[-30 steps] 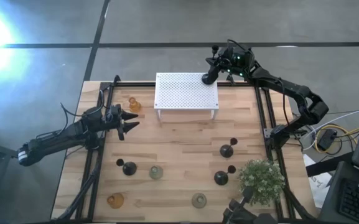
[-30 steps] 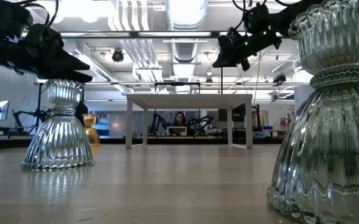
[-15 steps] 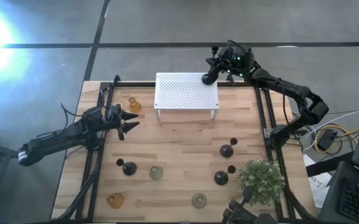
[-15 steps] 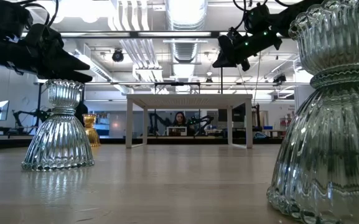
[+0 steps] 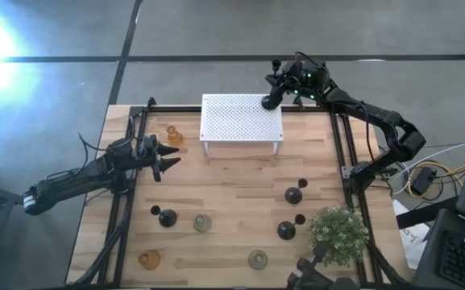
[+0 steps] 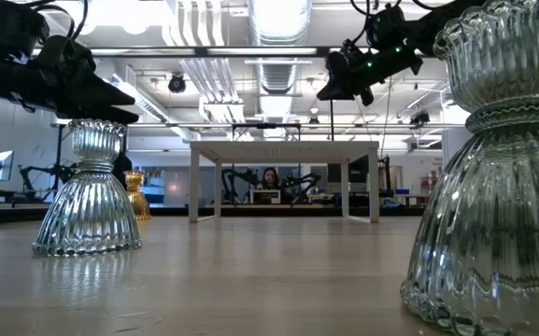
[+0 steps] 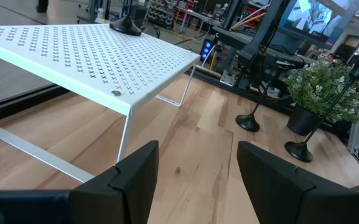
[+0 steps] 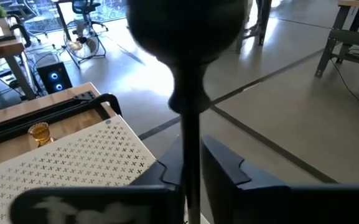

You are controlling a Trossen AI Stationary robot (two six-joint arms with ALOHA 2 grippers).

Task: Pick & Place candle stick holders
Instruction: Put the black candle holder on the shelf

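White perforated metal rack (image 5: 242,119) stood near the far edge of the wooden table (image 5: 232,189); on its far right corner sat a matte black candle stick holder (image 5: 271,101), round base down, thin stem vertical. Right gripper (image 5: 281,84) was pinched on that stem. Left gripper (image 5: 166,155) hung over the left edge, fingers parted, empty.
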